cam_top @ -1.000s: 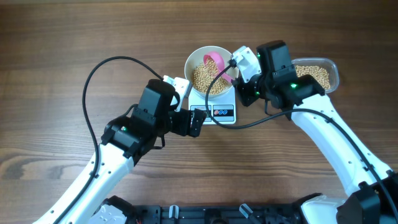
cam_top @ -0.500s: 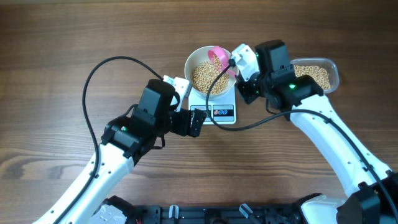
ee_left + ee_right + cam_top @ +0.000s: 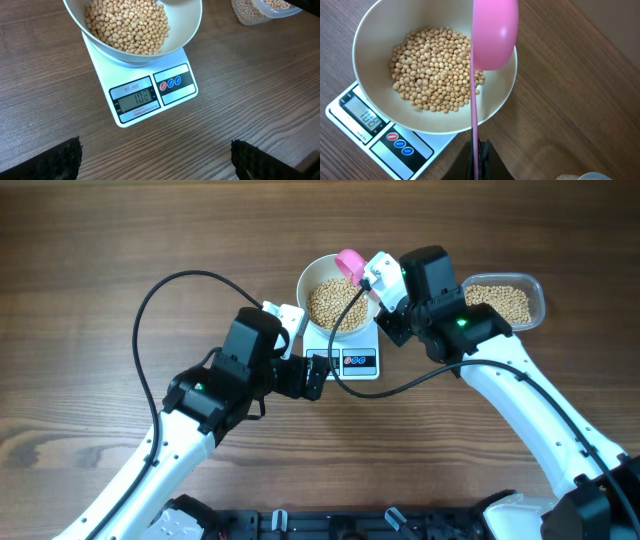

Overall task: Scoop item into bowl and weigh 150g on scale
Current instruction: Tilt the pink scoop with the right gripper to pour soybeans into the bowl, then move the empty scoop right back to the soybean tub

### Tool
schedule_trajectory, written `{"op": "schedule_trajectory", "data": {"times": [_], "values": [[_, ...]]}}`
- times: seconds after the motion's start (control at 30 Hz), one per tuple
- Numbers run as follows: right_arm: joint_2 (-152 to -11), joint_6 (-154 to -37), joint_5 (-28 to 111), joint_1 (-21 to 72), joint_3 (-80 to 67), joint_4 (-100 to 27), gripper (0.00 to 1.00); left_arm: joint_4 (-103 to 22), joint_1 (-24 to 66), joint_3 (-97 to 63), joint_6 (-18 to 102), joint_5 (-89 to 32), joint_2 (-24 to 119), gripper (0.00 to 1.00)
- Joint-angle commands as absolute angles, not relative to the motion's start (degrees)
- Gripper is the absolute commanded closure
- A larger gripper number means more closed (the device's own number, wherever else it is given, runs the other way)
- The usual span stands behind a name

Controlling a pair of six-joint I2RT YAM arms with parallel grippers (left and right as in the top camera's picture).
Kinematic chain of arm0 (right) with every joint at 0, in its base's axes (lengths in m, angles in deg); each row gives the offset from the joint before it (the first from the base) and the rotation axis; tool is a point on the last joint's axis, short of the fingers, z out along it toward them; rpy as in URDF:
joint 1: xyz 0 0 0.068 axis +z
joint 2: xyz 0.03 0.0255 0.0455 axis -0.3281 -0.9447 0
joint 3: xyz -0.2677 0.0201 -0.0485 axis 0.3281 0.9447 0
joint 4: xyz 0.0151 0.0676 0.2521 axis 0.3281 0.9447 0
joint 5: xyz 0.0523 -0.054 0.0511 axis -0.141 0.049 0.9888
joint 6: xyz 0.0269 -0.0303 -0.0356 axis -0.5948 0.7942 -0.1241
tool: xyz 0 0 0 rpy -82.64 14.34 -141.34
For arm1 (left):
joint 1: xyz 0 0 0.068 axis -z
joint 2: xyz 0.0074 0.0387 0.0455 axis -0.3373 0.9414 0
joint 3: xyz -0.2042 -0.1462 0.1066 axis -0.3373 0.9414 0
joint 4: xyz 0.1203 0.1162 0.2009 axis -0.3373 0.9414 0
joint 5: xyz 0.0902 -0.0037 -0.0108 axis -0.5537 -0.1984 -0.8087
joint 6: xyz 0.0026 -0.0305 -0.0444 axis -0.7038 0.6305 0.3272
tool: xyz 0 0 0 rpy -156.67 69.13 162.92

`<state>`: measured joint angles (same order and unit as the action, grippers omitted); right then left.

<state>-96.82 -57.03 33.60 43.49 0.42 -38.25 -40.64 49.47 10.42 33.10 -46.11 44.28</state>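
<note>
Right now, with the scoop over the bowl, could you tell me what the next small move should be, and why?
Probably swing the right end effector, shut on the pink scoop, over to the tub for more beans. The scoop is tipped over above the bowl, showing its back, and the scale's display reads just over a hundred, short of 150.

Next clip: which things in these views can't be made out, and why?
Overhead: digits on the scale are too small to read.
Right wrist: the pink scoop does not show its hollow, so its contents are unknown.
Left wrist: the far rim of the bowl and most of the clear tub are cut off by the top edge.
Overhead: the right arm covers the tub's left end.
</note>
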Motion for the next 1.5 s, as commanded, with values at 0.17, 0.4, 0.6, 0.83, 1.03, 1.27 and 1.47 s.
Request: {"op": "schedule_trajectory", "data": {"times": [0.17,0.4,0.6,0.83,1.03,1.27,1.47], "values": [[-94.52,-56.37,32.61,45.02,-0.76,-42.05,0.96,-40.73,49.71,10.47,32.01,-46.68,44.56,0.0],[-94.78,-59.41,37.6,45.06,-0.45,-39.99,0.96,-40.75,49.71,10.47,32.01,-46.68,44.56,0.0],[-94.35,-75.58,41.31,44.6,-0.76,-44.17,0.96,-40.75,49.71,10.47,32.01,-46.68,44.56,0.0],[-89.8,-80.57,50.76,32.47,-3.1,-44.12,0.96,-40.73,49.71,10.47,32.01,-46.68,44.56,0.0],[-88.14,-87.26,58.23,11.49,-3.1,-37.2,0.96,-40.75,49.71,10.47,32.01,-46.68,44.56,0.0],[-88.14,-87.78,58.14,-1.67,-3.07,-25.72,0.96,-40.73,49.71,10.47,32.01,-46.7,44.56,0.0],[-88.14,-87.82,50.76,-2.19,-3.05,-24.58,0.95,-40.73,49.71,10.47,32.01,-46.68,44.56,0.0]]}}
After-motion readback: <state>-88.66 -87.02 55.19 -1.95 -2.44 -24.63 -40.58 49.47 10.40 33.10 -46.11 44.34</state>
